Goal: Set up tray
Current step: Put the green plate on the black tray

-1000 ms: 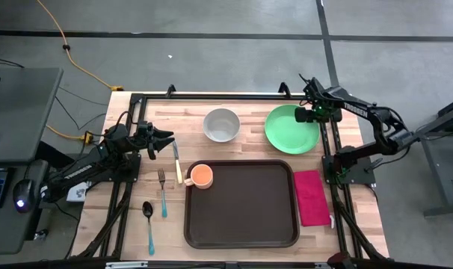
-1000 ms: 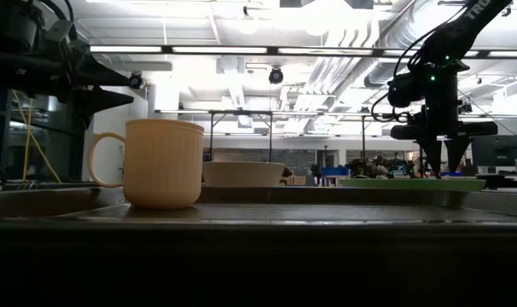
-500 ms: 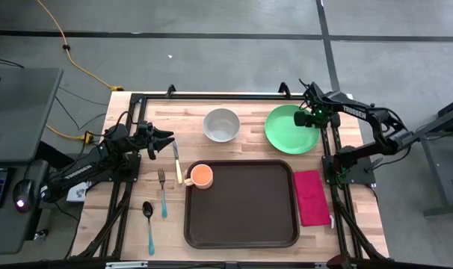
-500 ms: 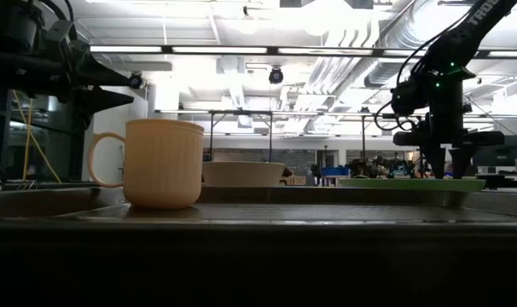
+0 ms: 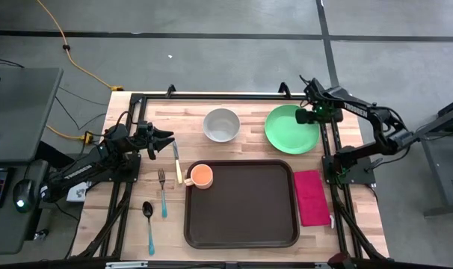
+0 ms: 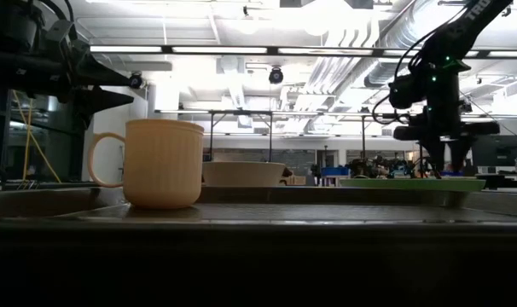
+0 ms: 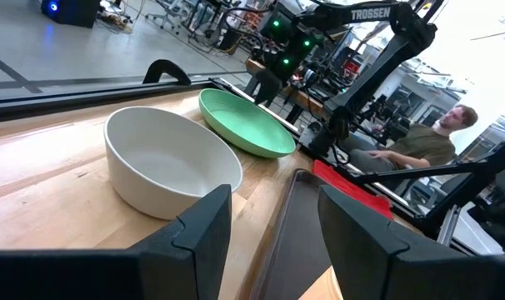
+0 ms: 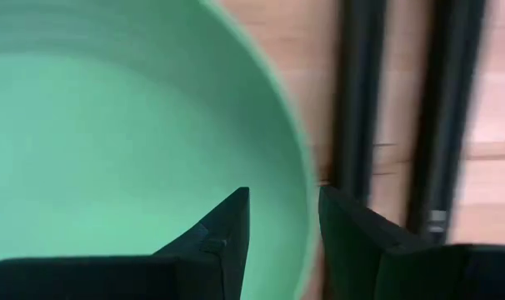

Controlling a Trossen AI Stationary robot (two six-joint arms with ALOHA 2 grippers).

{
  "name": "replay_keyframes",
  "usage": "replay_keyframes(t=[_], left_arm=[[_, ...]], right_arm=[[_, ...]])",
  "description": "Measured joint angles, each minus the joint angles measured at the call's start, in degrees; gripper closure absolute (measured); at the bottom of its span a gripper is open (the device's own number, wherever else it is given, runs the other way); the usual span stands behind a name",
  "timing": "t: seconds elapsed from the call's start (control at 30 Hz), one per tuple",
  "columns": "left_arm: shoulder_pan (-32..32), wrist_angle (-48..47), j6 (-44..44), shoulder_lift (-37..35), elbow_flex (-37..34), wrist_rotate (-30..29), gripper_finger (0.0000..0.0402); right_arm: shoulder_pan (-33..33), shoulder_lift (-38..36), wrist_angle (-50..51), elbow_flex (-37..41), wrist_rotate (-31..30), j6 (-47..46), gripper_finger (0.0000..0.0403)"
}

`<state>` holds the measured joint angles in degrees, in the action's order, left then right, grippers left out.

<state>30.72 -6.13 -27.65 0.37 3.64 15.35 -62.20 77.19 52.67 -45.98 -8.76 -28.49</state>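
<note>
The dark brown tray [image 5: 245, 213] lies in the table's near middle, with an orange cup [image 5: 201, 175] standing upright in its far left corner. The green plate [image 5: 291, 128] rests on the wood at the far right. My right gripper [image 5: 317, 113] points down at the plate's far right rim [image 8: 305, 208]. It is open, with one finger over the plate's inside and the other outside the rim, tips just above it [image 6: 442, 173]. My left gripper [image 5: 167, 140] waits open and level at the table's left, pointing toward the white bowl [image 5: 221, 125].
A magenta napkin [image 5: 310, 196] lies right of the tray. A knife [image 5: 177, 161], a fork [image 5: 162, 193] and a spoon [image 5: 149, 224] lie on the wood left of it. Black frame rails [image 5: 327, 146] run close beside the plate. A person [image 7: 419, 146] sits beyond the table.
</note>
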Motion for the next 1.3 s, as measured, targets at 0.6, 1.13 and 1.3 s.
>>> replay_keyframes(t=[0.6, 1.13, 1.3], left_arm=[[0.0, 0.0, -0.02, 0.01, 0.0, -1.13, 0.019], [0.0, 0.02, -1.13, 0.01, 0.0, -1.13, 0.019], [0.02, 0.02, -1.13, 0.0, 0.0, -1.11, 0.019]], right_arm=[[-0.1, 8.56, 1.3, -0.02, 0.28, -1.7, 0.0279], [-0.1, 9.44, -1.52, -0.04, 3.14, -1.92, 0.0359], [-0.1, 9.31, -1.39, -0.22, 4.17, -1.0, 0.0395]])
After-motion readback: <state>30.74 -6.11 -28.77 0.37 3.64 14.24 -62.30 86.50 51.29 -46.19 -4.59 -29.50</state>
